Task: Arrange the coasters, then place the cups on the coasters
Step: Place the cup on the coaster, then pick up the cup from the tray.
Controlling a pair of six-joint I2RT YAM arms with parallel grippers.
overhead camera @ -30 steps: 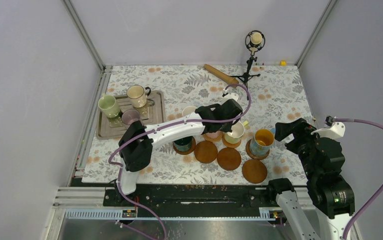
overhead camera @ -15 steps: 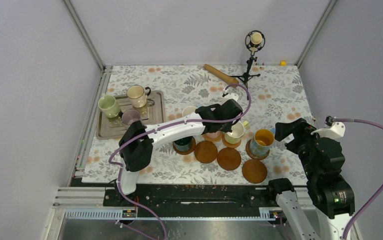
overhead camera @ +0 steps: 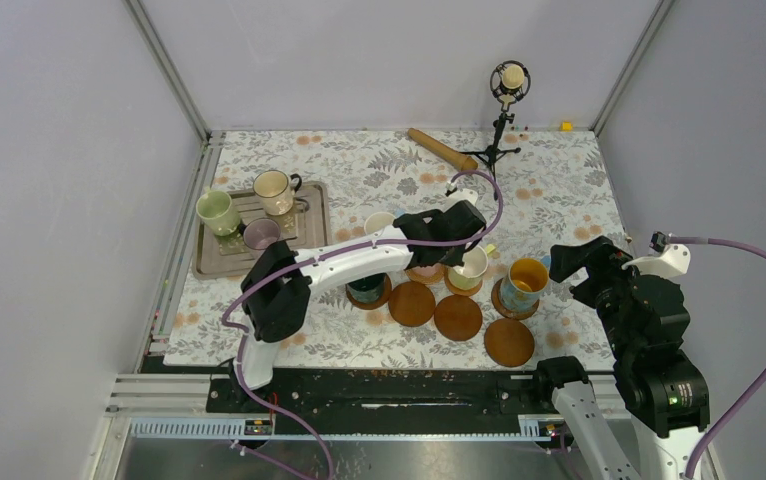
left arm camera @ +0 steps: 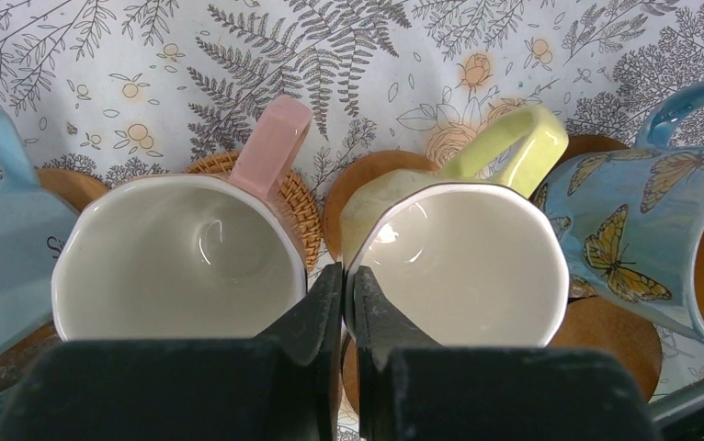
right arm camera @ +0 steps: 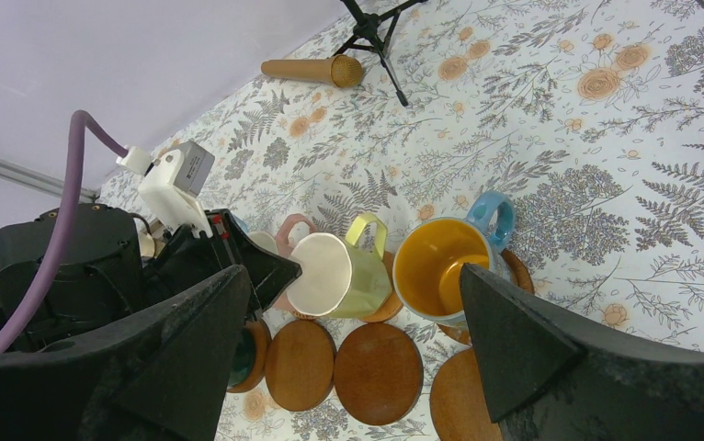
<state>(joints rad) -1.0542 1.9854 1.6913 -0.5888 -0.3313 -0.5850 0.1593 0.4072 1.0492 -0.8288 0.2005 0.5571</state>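
Apart from the letters "Si" on the light blue mug, no legible text, brand, number or sign is showing in any of the three views. The light blue mug (left arm camera: 4, 266) is carrying a small dark mark (left arm camera: 51, 244) on its wall. This mark is sitting right at the rim of the pink-handled mug (left arm camera: 178, 257), which is hiding the rest of it, and it is too cut off to be read as a whole word. The blue mug (left arm camera: 642, 230) is displaying printed butterflies only, with no wording among them.
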